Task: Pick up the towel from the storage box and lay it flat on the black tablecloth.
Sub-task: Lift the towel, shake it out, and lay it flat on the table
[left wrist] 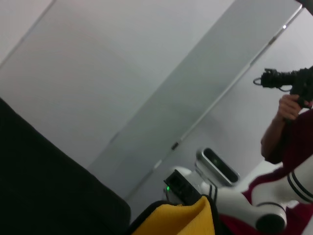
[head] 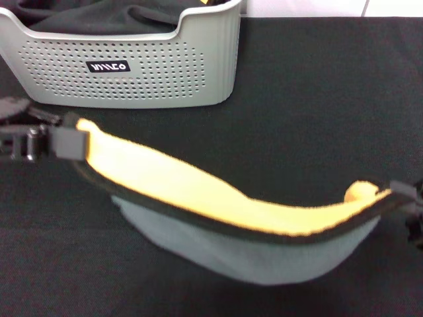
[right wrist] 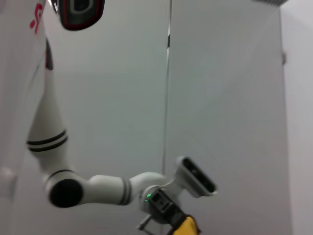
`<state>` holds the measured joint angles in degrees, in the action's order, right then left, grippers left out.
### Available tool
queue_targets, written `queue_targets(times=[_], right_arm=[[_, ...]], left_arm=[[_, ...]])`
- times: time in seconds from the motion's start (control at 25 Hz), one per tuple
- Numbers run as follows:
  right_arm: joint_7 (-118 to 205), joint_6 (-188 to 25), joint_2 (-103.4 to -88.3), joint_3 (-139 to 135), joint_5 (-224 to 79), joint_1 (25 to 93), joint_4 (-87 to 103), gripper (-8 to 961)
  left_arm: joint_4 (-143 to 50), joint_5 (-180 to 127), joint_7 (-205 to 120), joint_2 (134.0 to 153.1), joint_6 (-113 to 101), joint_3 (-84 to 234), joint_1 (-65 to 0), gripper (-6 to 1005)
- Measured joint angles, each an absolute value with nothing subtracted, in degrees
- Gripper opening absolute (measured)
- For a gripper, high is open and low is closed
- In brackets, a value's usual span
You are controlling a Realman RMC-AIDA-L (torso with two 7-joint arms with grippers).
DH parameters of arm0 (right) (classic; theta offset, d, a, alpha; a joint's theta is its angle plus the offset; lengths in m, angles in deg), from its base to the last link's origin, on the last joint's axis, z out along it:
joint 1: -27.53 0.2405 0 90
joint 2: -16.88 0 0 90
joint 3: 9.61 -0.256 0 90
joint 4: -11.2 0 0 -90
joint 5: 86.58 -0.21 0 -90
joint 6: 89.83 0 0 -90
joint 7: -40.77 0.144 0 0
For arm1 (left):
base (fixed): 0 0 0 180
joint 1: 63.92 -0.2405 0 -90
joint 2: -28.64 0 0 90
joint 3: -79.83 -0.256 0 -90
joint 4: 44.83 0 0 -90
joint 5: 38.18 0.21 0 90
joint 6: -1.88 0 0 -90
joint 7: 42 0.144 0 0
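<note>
The black tablecloth (head: 317, 99) covers the whole work surface in the head view, and a dark slab of it also fills one corner of the left wrist view (left wrist: 44, 186). Behind it runs a pale wall (left wrist: 146, 73), seen in both wrist views.

The storage box (head: 132, 72) stands at the far left of the cloth, its perforated side and small black label facing the robot. Dark fabric (head: 99, 16) lies inside it. The box is well apart from the towel and nothing lies on the cloth between them.

The towel (head: 251, 247) is out of the box and hangs above the tablecloth, stretched between the 2 grippers. Its upper edge sags in a curve, the yellow-orange face and thin black hem turned up, the grey-green face bellying down toward the cloth at mid-span.

A person in dark red (left wrist: 293, 142) stands off to the side holding a camera (left wrist: 288, 81).

The left gripper (head: 69, 142) is pinched on the towel's left corner. The right gripper (head: 404, 193), at the picture's right edge, is clamped on the opposite corner, where a yellow fold bunches up.
</note>
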<state>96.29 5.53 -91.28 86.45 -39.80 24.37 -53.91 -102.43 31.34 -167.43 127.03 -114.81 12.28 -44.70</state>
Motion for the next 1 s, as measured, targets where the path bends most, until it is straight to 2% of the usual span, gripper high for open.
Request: queue_targets(times=[0.24, 0.44, 0.6, 0.72, 0.88, 1.0], right_arm=[[101.8, 12.3, -93.08, 80.8, -33.2, 23.9, -54.7, 3], [104.7, 15.5, -93.31, 80.0, -32.4, 23.2, -55.4, 3], [106.1, 16.7, -93.70, 79.6, -31.6, 22.9, -55.3, 3], [106.2, 15.0, -95.43, 78.6, -28.4, 23.1, -53.8, 3], [105.5, 10.6, -97.85, 76.5, -23.9, 25.2, -50.6, 3], [104.8, 6.1, -98.00, 76.3, -23.5, 27.5, -48.2, 3]], left_arm=[[-102.4, 31.4, -167.8, 126.20, -115.1, 8.4, -44.5, 43], [-102.6, 28.9, -168.4, 123.80, -115.2, 1.8, -45.0, 43], [-102.8, 27.6, -170.0, 123.15, -115.3, -1.0, -45.3, 43], [-99.5, 28.2, -170.3, 122.98, -115.2, 0.3, -45.1, 43], [-93.7, 33.6, -170.1, 123.90, -115.0, 5.5, -43.5, 44], [-90.2, 41.2, -170.0, 125.77, -114.8, 11.3, -41.4, 44]])
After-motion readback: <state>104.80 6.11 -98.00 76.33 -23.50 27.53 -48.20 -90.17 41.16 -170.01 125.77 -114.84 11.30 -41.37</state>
